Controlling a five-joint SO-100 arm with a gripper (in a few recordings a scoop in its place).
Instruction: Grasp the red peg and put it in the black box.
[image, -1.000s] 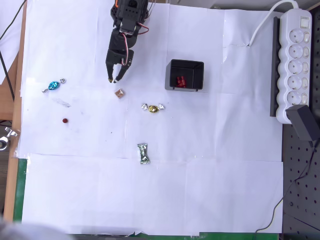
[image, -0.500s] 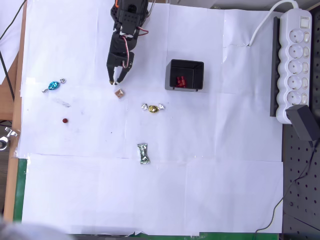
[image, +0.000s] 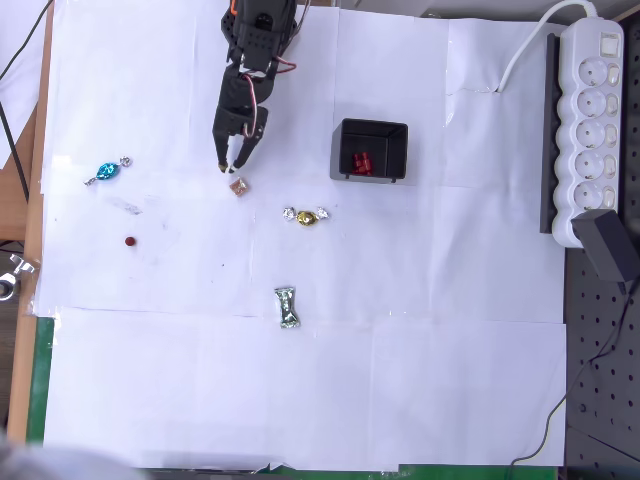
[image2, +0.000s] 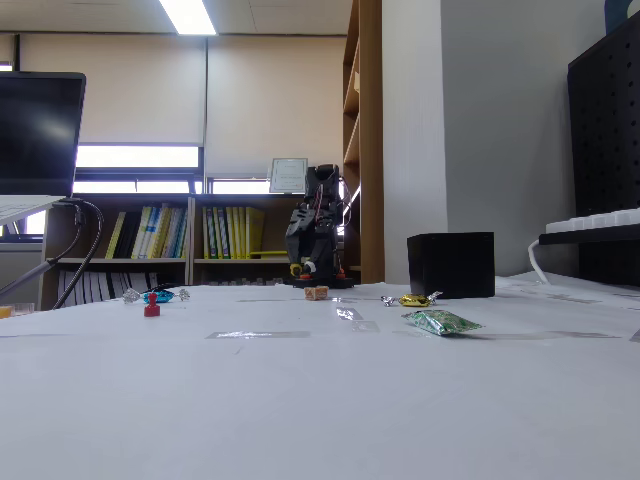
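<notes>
While your hand (image: 231, 166) hangs at the far side of the worktop (image: 400, 380), just beside the brownish square candy (image: 239, 186), nothing is grasped; whether its fingers are parted I cannot tell. Your red peg (image: 130, 241) lies untouched, well to the left in the overhead view. The black box (image: 370, 150) awaits, so the whole pick and drop remains.
</notes>
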